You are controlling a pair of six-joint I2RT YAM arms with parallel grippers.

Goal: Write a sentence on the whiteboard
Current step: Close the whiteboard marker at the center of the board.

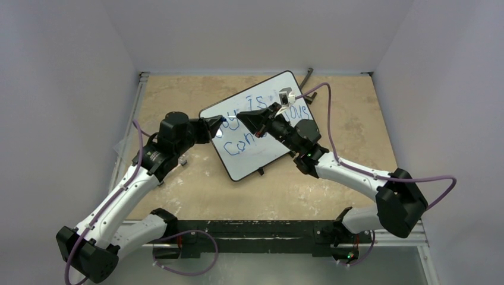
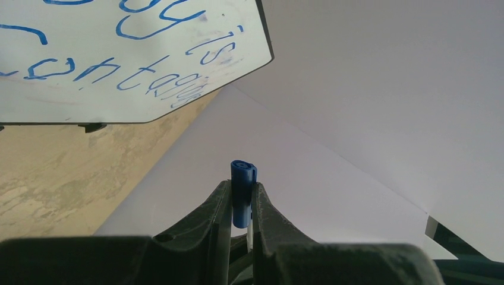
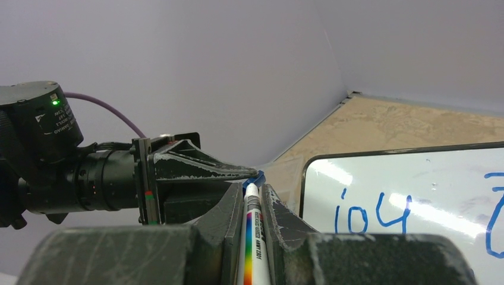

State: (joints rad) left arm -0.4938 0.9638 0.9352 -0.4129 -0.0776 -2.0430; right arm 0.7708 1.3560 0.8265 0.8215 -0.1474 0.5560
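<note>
Blue plastic cap, pinched in the nearly shut left gripper, may meet the white rainbow-labelled marker clamped in the right gripper off-axis and slip free (dropping onto the blue handwritten sentence) over the black-framed glossy whiteboard lying far-centre on the tan table.

We see soft, even light from above. The walls look bright, and shadows on the table are faint. White glare streaks shine on the whiteboard. The bottom of both wrist pictures is dark and blurry.
</note>
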